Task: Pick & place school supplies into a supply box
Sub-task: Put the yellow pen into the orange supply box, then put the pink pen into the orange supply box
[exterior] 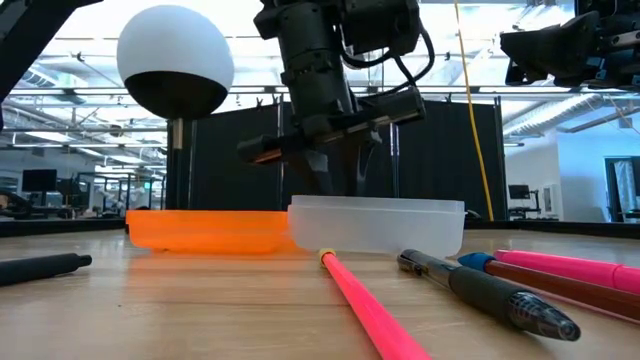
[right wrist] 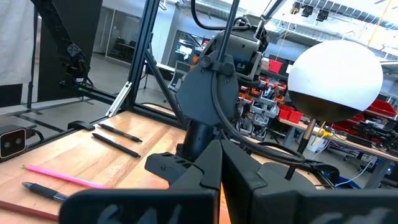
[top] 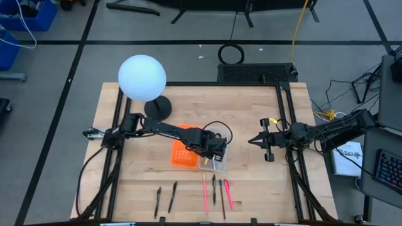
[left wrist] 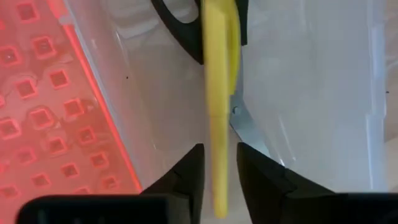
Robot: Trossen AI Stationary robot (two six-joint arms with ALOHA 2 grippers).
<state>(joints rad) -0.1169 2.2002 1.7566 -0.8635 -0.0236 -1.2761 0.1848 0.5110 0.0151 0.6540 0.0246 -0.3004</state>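
Releasing step, by the look of it: your left gripper [left wrist: 219, 165] sits low over the supply box [top: 200, 154], in its clear half, fingers [left wrist: 189, 169] spread slightly either side of a yellow pencil [left wrist: 219, 93] that lies on the scissors [left wrist: 249, 127] already in the tray. Can't tell if the pads are touching the pencil; I'd call it let go or nearly so.

Right gripper [top: 254, 141] is parked at 3 o'clock from the box, fingers pressed together, holding nothing.

Left on the table at 6 o'clock from the box: pink pens [top: 205, 193], dark pens [top: 213, 189], and two black pens [top: 172, 196] out toward 7 o'clock.

Next move, my read: open fully, lift straight up clear of the tray wall so you don't drag the pencil out, then go for the nearest pen.
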